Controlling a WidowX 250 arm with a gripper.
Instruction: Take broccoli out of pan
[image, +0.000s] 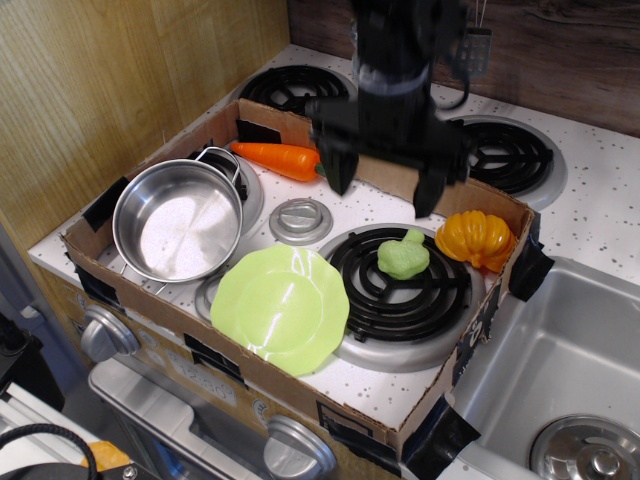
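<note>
Setting: toy stovetop (600, 215) with white speckled surface, a wooden wall on the left and far side, a steel sink (560, 370) at the near right.
Box: shallow cardboard tray (250, 370) laid over the stove, holding most of the items.
Gripper: black gripper (383, 186) hangs above the middle of the tray, its two fingers spread wide apart, nothing between them.
Broccoli: pale-green broccoli (403, 256) lies on the black coil burner (400, 285) at the right of the tray, below the gripper and clear of its fingers.
Pan: shiny steel pan (178, 220) sits at the left of the tray, nothing in it, well apart from the broccoli.
Plate: lime-green plate (281, 305) lies near the front edge, between pan and burner.
Carrot: orange carrot (277, 159) lies at the far side of the tray.
Pumpkin: orange toy pumpkin (479, 238) sits just right of the broccoli, against the tray wall.
Centre: small grey round knob (300, 220) sits between pan and burner.
</note>
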